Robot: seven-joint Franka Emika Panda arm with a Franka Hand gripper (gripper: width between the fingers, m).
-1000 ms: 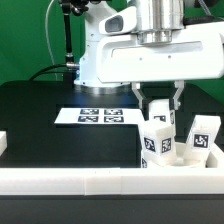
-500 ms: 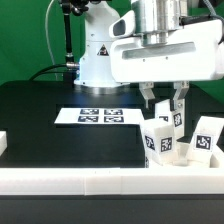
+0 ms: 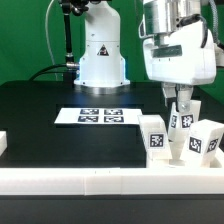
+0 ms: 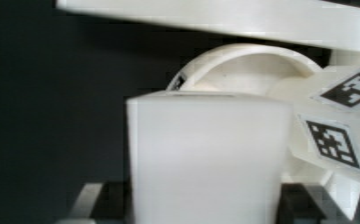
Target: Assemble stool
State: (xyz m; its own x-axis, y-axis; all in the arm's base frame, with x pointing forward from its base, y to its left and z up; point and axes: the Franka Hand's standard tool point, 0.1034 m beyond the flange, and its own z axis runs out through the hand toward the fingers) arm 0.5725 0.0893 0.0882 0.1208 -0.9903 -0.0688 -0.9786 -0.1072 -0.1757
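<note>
Gripper, at the exterior view's right, is closed on an upright white held leg. This leg is between a left leg and a right leg, both tagged, on the far side of the near white rail. In the wrist view the round seat shows just beyond the held leg, and the marker board lies flat on the black table, left of the legs.
</note>
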